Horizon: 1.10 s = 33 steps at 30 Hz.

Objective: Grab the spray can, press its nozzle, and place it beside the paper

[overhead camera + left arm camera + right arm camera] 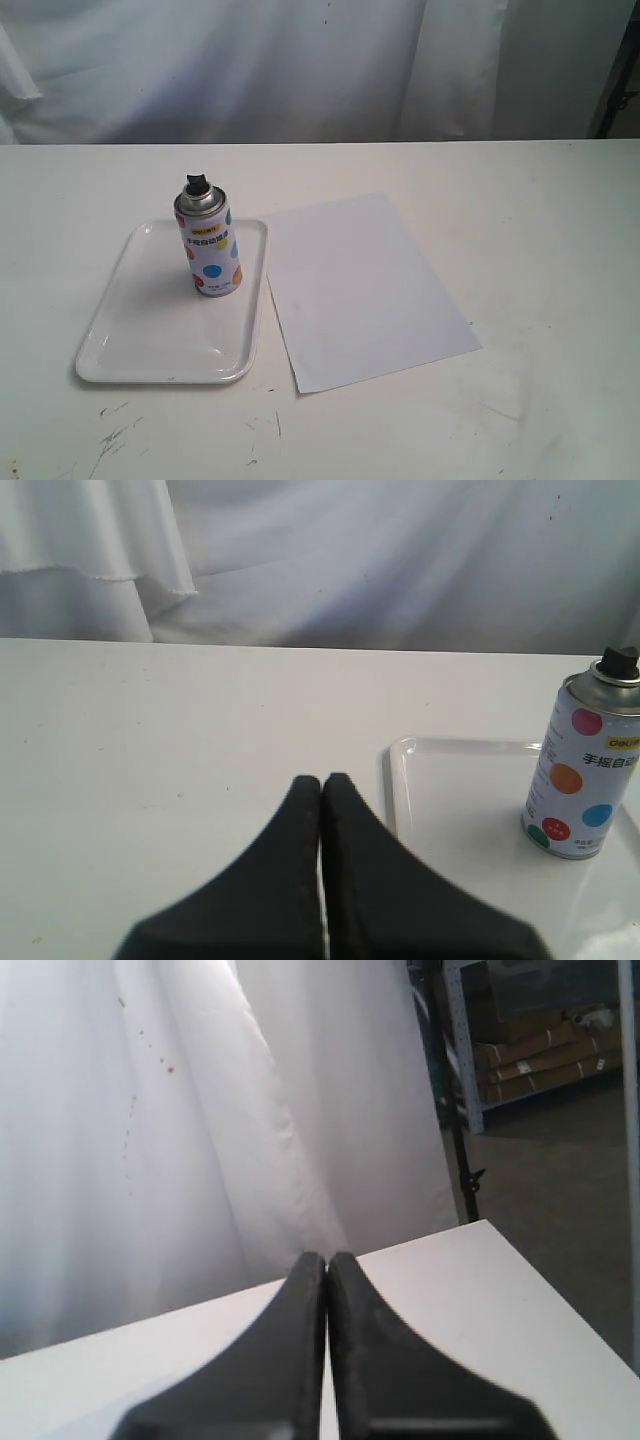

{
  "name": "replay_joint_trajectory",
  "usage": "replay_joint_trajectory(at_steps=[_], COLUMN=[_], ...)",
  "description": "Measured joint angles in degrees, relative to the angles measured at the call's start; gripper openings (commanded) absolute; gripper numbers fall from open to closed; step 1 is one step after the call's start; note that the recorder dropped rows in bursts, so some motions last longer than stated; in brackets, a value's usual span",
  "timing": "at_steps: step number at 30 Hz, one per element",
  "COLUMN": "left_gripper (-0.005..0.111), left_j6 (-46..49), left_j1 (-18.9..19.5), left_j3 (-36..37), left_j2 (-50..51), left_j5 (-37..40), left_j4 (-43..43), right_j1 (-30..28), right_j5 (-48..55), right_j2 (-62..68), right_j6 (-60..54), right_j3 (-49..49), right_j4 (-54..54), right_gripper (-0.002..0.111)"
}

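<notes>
The spray can (208, 243) stands upright on the tray (130, 340), left of frame centre, with the paper (365, 290) just right of it. The left gripper (322, 783) and right gripper (327, 1259) have their fingers closed together.

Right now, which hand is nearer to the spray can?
Left, probably. The spray can stands on the tray ahead of the left hand; the right hand faces the curtain, with no can in its view.

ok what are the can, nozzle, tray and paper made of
Can: likely metal, going by the shiny silver shoulder; body printed white with dots. Nozzle: black, probably plastic, matte. Tray: probably glossy white plastic, with soft highlights on its rim. Paper: thin matte white sheet, lying flat.
</notes>
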Motion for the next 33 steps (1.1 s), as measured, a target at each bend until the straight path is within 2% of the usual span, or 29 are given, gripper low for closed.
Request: replay_joint_trajectory(at_steps=[5, 8, 13, 18, 27, 33], left_gripper=[0.0, 0.0, 0.0, 0.0, 0.0, 0.0], left_j6=[0.0, 0.0, 0.0, 0.0, 0.0, 0.0], left_j1=[0.0, 0.0, 0.0, 0.0, 0.0, 0.0], left_j3=[0.0, 0.0, 0.0, 0.0, 0.0, 0.0], left_j2=[0.0, 0.0, 0.0, 0.0, 0.0, 0.0], left_j5=[0.0, 0.0, 0.0, 0.0, 0.0, 0.0], left_j4=[0.0, 0.0, 0.0, 0.0, 0.0, 0.0], right_j1=[0.0, 0.0, 0.0, 0.0, -1.55, -2.79], right_j5=[0.0, -0.77, -6.91, -8.13, -8.36, -2.46], right_j2=[0.0, 0.0, -4.1, -7.92, -8.71, -15.91], right_j6=[-21.96, -28.41, -30.3, -30.3, -31.12, -31.26], right_j3=[0.0, 0.72, 9.28, 15.03, 16.02, 16.02], right_j4=[17.99, 22.65, 25.12, 25.33, 25.53, 24.72], right_gripper=[0.0, 0.0, 0.0, 0.0, 0.0, 0.0])
